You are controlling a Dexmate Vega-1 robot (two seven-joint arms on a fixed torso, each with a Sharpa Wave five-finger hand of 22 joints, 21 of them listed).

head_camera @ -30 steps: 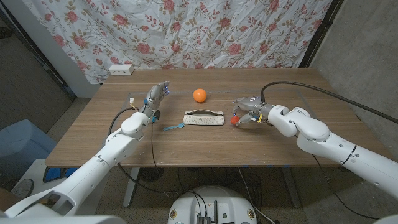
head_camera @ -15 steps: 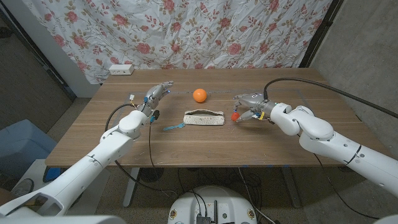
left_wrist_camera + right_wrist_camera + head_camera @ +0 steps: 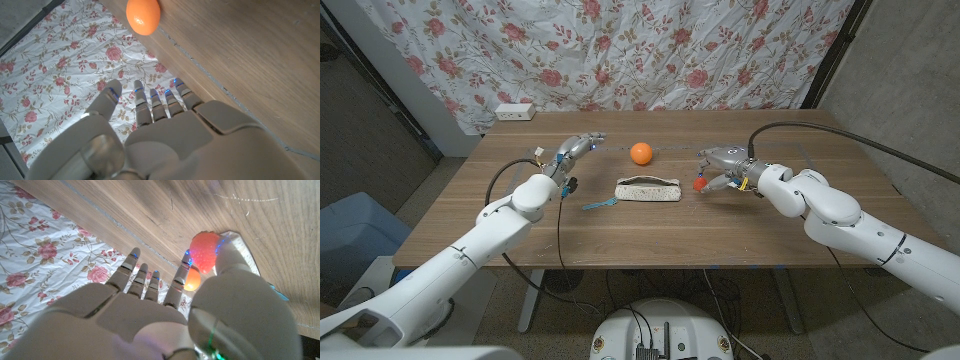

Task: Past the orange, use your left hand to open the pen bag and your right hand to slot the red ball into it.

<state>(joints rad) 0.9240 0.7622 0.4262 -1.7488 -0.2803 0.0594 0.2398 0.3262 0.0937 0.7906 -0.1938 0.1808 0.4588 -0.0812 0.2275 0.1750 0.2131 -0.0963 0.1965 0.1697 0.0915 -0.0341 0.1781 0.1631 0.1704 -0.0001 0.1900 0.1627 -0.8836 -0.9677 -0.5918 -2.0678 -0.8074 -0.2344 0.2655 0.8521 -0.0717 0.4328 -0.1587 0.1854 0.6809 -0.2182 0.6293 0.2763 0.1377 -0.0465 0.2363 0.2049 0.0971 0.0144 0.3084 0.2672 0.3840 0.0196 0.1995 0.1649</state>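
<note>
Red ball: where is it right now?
In the head view the red ball is pinched in the right hand, just above the table, right of the pen bag and short of the orange.

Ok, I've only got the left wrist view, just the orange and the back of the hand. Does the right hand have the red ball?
Observer: Yes, the right hand pinches the red ball between thumb and a finger, lifted off the table.
Operator: Is the pen bag open?
Observer: The pen bag looks closed, lying untouched between both hands.
Operator: Where's my left hand relative to it?
Observer: The left hand hovers open, left of the orange, beyond the bag's left end.
</note>
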